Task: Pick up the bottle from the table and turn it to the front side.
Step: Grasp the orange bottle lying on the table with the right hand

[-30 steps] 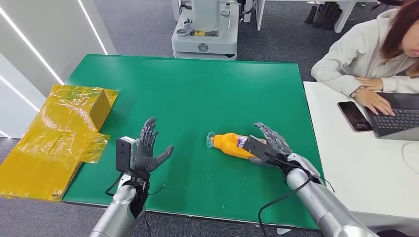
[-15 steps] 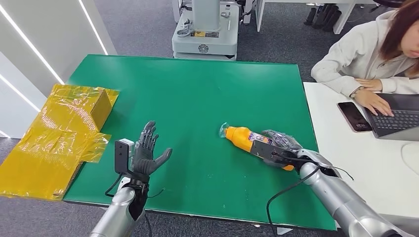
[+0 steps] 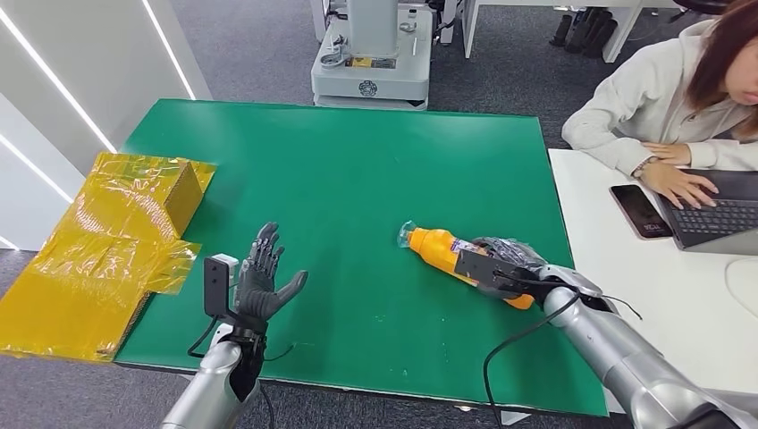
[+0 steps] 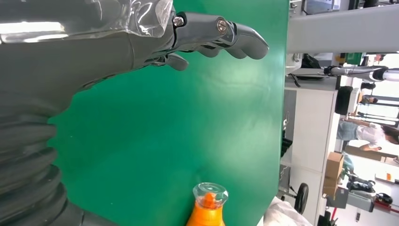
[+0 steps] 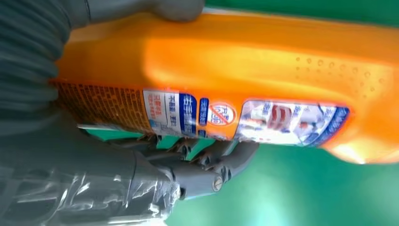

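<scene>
Right hand point(image 3: 501, 264) grips orange bottle point(image 3: 435, 248), near table point(image 3: 357, 161) right edge, still on the mat. Left hand point(image 3: 259, 284) open, empty. Grasp done; turning label to front remains.

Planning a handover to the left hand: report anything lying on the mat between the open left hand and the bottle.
Nothing visible does. Bare green mat lies between the left hand and the orange bottle, which the right hand grips around its body, cap toward the left hand.
</scene>
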Tool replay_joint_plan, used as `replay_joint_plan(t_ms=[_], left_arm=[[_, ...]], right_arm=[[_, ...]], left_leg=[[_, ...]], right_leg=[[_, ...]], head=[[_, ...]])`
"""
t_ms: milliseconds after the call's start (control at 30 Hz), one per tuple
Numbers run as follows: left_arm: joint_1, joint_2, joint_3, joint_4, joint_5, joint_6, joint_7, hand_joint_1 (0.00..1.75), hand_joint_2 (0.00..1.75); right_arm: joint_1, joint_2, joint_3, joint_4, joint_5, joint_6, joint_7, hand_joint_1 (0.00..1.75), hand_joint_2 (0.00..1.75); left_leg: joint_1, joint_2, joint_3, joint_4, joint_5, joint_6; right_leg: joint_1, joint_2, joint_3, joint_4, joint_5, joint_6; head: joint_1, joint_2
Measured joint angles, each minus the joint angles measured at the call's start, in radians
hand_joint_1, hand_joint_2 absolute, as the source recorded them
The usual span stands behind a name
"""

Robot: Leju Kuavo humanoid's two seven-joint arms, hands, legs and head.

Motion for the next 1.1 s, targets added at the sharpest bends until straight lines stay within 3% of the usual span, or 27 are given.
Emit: replay_joint_plan(t_ms=[233,433,567,733,900,1100], left_arm=[[0.02,0.007,0.001,0.001,-0.001,0.007,-0.01,0.0,1.75],[0.031,0.018,0.002,-0.016,-0.035,0.02,0.001,0.0,1.75],[0.006,0.02,0.002,-0.025,-0.057,-0.02,0.056,0.0,1.75],[-0.043,0.02,0.0,-0.024,-0.069,-0.057,0.094,0.0,1.75],[-0.123,0.022,-0.037,-0.003,-0.072,-0.149,0.154,0.0,1.75],[-0.288,0.011,-0.123,0.081,-0.036,-0.253,0.241,0.0,1.75]], right_arm=[[0.06,0.009,-0.061,-0.014,-0.248,-0.035,-0.157,1.75,1.75],[0.256,0.084,-0.177,-0.137,-0.463,-0.183,-0.319,1.75,1.75],[0.356,0.131,-0.215,-0.241,-0.473,-0.278,-0.321,1.75,1.75],[0.423,0.147,-0.234,-0.326,-0.476,-0.303,-0.32,1.75,1.75],[0.432,0.162,-0.236,-0.346,-0.415,-0.322,-0.32,1.75,1.75],[0.387,0.211,-0.215,-0.327,-0.312,-0.358,-0.321,1.75,1.75]], left_leg=[[0.001,0.001,0.0,0.0,0.0,0.0],[0.002,0.001,0.0,-0.001,0.0,0.0],[0.002,0.001,-0.002,-0.001,0.0,-0.001],[0.001,0.0,-0.005,-0.001,0.002,-0.001],[0.0,0.0,-0.011,0.001,0.003,0.0],[0.001,0.0,-0.016,0.002,0.006,0.0]], right_leg=[[0.001,0.001,0.0,0.0,0.0,0.0],[0.002,0.0,-0.001,0.0,0.0,0.0],[0.002,0.0,-0.003,0.0,0.0,0.0],[0.001,0.0,-0.006,0.001,0.001,-0.001],[0.001,0.0,-0.01,0.001,0.003,0.0],[0.001,0.0,-0.016,0.002,0.005,0.0]], head=[[0.0,0.0],[0.0,0.0],[0.0,0.0],[0.0,0.0],[0.0,0.0],[0.0,0.0]])
